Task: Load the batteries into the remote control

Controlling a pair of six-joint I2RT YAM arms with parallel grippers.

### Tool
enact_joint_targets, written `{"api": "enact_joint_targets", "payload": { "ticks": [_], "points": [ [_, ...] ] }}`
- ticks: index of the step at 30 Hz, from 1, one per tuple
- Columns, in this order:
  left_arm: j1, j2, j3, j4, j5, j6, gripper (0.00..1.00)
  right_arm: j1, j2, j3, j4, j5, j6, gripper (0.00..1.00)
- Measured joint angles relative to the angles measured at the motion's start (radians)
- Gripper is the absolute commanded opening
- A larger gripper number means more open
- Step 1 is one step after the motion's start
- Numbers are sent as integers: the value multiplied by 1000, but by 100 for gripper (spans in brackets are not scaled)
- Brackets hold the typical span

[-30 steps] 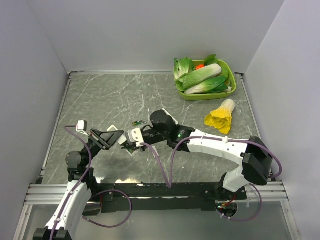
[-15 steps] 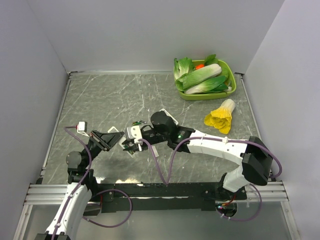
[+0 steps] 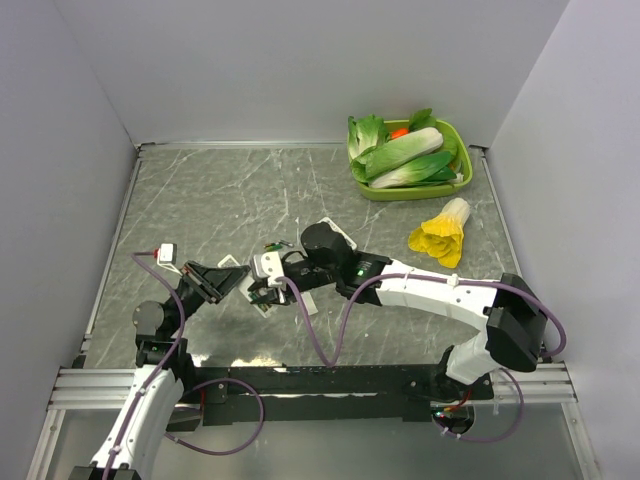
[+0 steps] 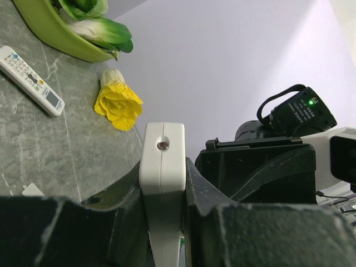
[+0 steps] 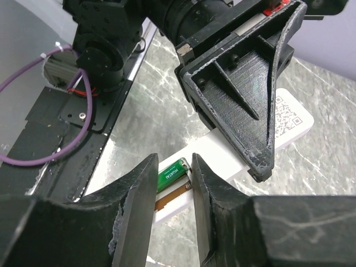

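My left gripper (image 4: 164,183) is shut on the slim white remote control (image 4: 162,161), holding it edge-on well above the table. In the right wrist view the remote control (image 5: 225,151) lies with its rear battery compartment facing up. One green battery (image 5: 171,173) sits in that compartment. My right gripper (image 5: 173,162) hovers right over it, jaws a little apart on either side of the battery's end. In the top view both grippers meet at the table's near left, left gripper (image 3: 236,279) beside right gripper (image 3: 262,287). A second green battery (image 3: 273,245) lies on the table just behind them.
A wider white remote with coloured buttons (image 4: 30,79) lies further out on the table. A green bowl of leafy vegetables (image 3: 410,186) stands at the back right, with a yellow-leaved vegetable (image 3: 441,232) in front of it. A small white piece (image 3: 230,260) lies by the right gripper.
My right gripper's jaws have spread apart over the compartment and shifted slightly left. The left gripper still holds the remote, lowered a touch.
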Motion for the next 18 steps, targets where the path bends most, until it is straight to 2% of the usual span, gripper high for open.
{"api": "enact_joint_targets", "payload": {
  "ticks": [11, 18],
  "points": [
    [0, 26, 0, 7, 27, 7, 2, -11, 0, 20, -57, -5, -44, 28],
    [0, 32, 0, 31, 29, -1, 2, -13, 0, 20, -64, -23, -48, 27]
  ]
}}
